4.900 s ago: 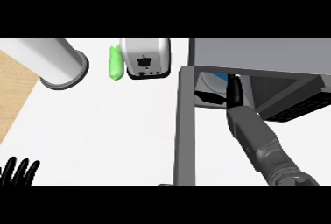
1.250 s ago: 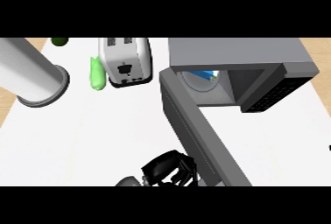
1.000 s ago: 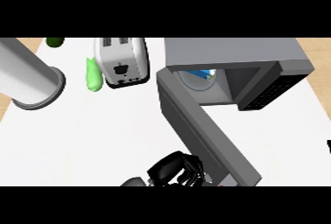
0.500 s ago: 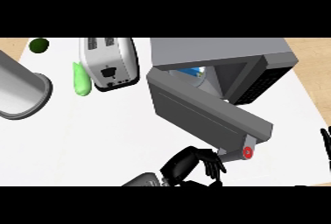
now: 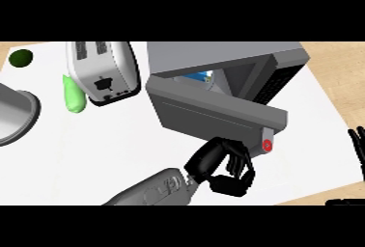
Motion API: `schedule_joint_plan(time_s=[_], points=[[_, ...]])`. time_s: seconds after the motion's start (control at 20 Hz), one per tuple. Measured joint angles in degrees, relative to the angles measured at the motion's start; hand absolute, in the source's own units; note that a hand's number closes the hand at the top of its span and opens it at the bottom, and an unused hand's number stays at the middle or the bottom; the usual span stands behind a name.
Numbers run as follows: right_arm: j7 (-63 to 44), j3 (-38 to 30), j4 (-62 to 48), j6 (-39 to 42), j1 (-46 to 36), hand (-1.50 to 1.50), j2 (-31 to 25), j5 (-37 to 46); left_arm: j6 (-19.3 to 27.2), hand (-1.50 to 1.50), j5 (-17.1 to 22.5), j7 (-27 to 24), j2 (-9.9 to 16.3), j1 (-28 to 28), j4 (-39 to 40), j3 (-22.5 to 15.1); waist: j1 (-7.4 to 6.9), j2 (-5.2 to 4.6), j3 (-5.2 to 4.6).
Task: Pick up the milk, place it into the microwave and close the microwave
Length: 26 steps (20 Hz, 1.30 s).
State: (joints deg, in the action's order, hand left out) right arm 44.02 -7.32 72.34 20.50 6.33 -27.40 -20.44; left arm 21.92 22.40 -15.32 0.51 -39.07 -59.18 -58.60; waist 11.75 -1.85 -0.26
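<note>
With the toaster (image 5: 105, 67) at far left, the left hand (image 5: 222, 166), fingers curled and empty, pushes the microwave door (image 5: 210, 108) toward the microwave (image 5: 235, 55) holding the milk (image 5: 202, 77); next, press it flush; the right hand (image 5: 357, 144) rests open.

My counter (image 5: 128, 144) is a white top with a strip of pale wood showing past its far-left and right edges, and I take the toaster (image 5: 105, 70) as my landmark, standing on the white surface at the far side. Just left of the toaster lies a light green, elongated vegetable (image 5: 73, 94), farther left and beyond it a dark green round thing (image 5: 21, 58), and to the toaster's near left a grey cylindrical vessel (image 5: 14, 118) cut off by the edge. Right of the toaster sits the grey microwave (image 5: 228, 58), its door (image 5: 214, 111) swung partway toward the toaster's near right.
</note>
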Motion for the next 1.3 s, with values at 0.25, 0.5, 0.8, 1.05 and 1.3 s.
schedule_joint_plan(time_s=[0.25,0.5,0.8,1.05,1.3], points=[[-1.3,0.2,1.5,0.7,-1.5,-1.50,-1.6,-0.7,2.6,1.50,2.9,-0.1,0.2,-5.6,2.3,1.5,2.59,-0.67,0.09],[-2.4,0.0,2.9,1.7,-3.5,-1.50,-2.7,-2.3,4.2,1.50,5.7,0.1,0.5,-10.1,5.5,2.8,4.83,-1.41,0.19],[-4.4,0.8,4.1,3.7,-5.9,-1.50,-3.6,-4.4,5.6,1.50,8.8,0.8,1.0,-14.6,9.3,4.1,6.76,-2.28,0.33],[-6.0,1.3,5.1,5.0,-7.8,-1.50,-4.6,-5.9,7.1,1.50,11.2,1.4,1.6,-17.2,12.2,5.1,8.36,-2.85,0.35],[-7.7,2.5,6.3,7.0,-9.8,-1.50,-5.5,-7.2,7.7,1.50,13.0,1.0,1.9,-19.7,13.3,5.7,9.33,-3.17,0.40]])
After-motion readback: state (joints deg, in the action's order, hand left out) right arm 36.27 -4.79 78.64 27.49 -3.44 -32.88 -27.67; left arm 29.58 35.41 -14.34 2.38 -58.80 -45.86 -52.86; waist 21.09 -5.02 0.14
